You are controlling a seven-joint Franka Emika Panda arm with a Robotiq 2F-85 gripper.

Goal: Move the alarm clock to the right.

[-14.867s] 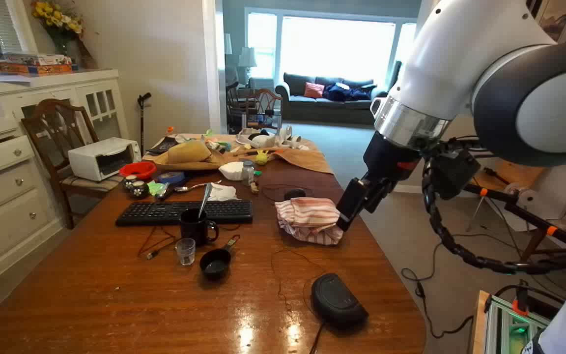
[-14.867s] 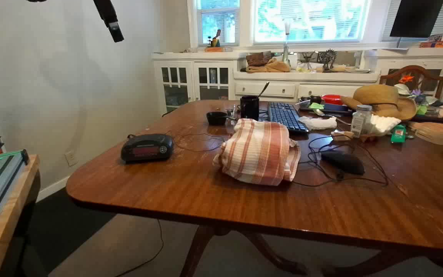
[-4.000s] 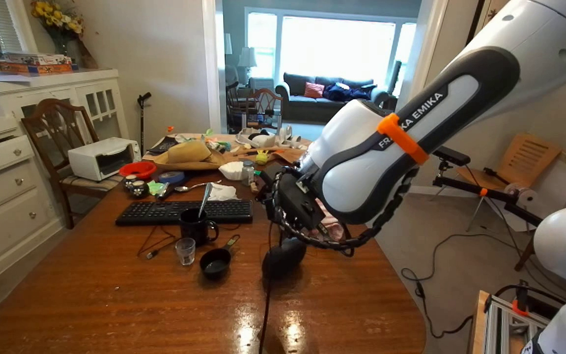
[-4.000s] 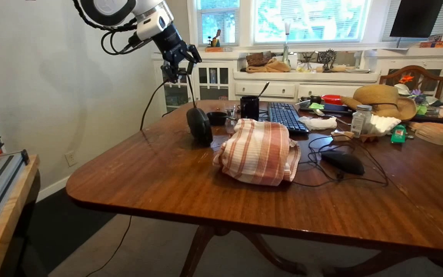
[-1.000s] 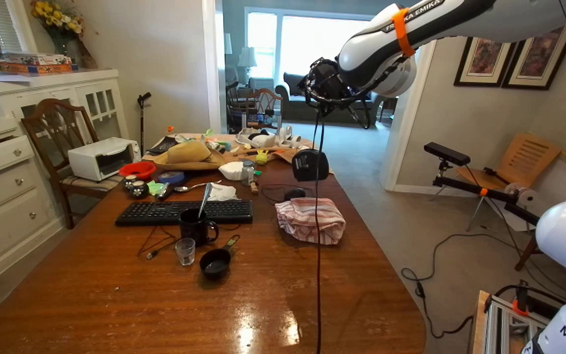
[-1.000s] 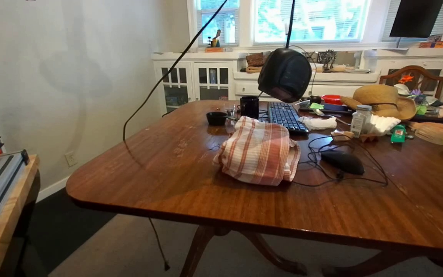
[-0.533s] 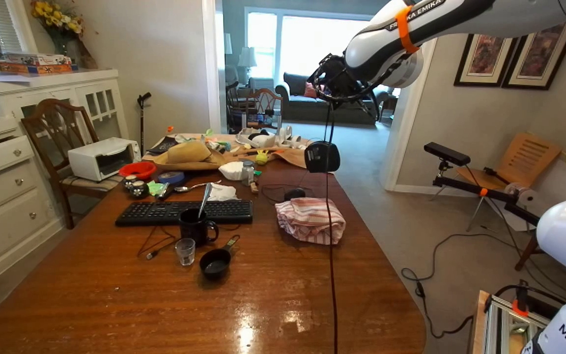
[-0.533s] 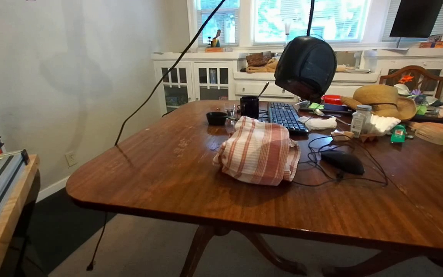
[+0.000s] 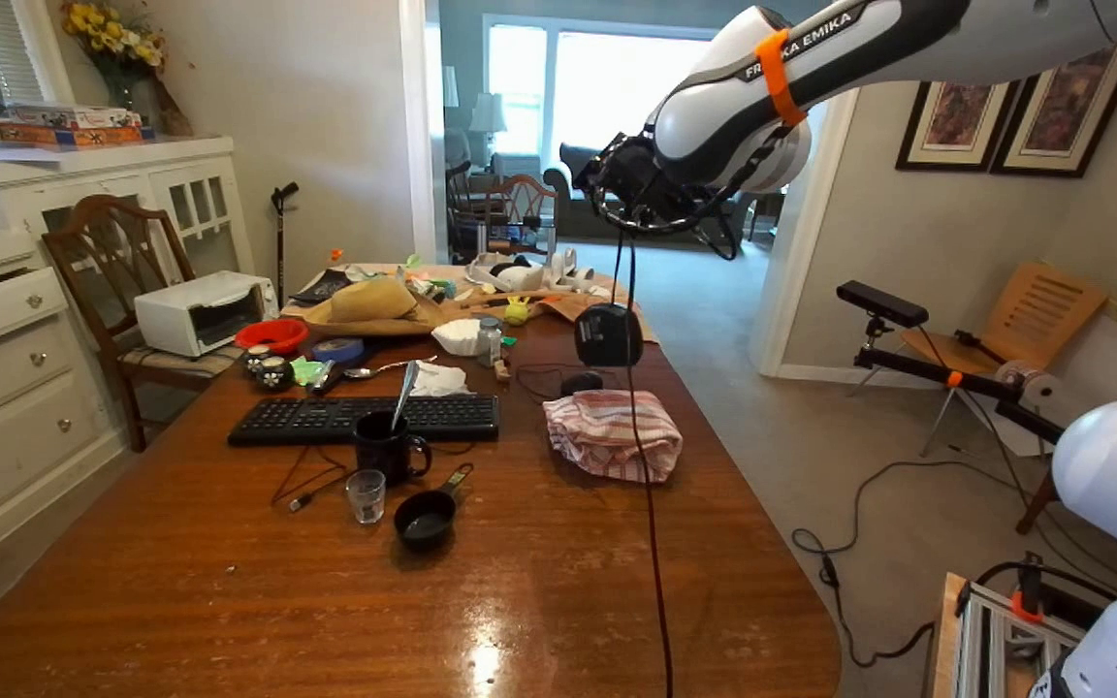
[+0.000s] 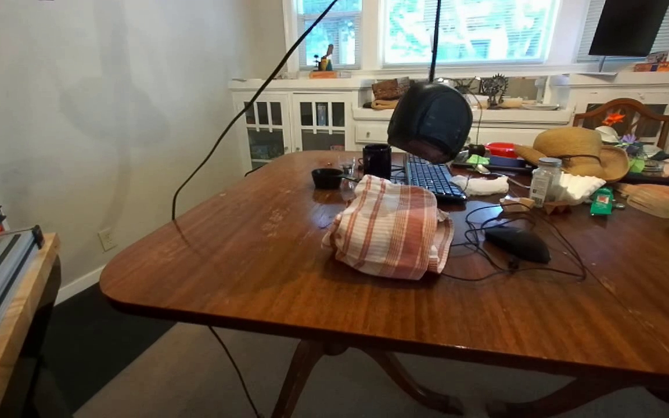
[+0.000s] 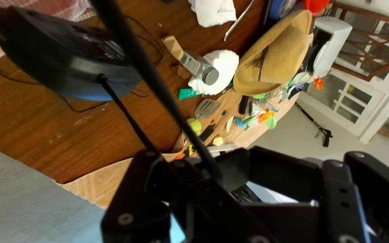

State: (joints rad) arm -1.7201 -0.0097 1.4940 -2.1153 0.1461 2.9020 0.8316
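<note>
well, i have the cord (image 11: 167, 101) clenched in my gripper (image 11: 226, 172), as best the blurred wrist view shows; in an exterior view the alarm clock (image 9: 602, 336) dangles from it above the tabletop (image 9: 277, 601), toward the right-hand edge, and the folded striped cloth (image 9: 607, 436) rests near that edge.

This is a home. An exterior view shows a sofa (image 9: 579, 221) at twelve o'clock, framed pictures (image 9: 952, 128) at two.

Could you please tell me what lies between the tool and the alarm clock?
A length of black cord: in the wrist view it runs from the alarm clock to the tool.
</note>
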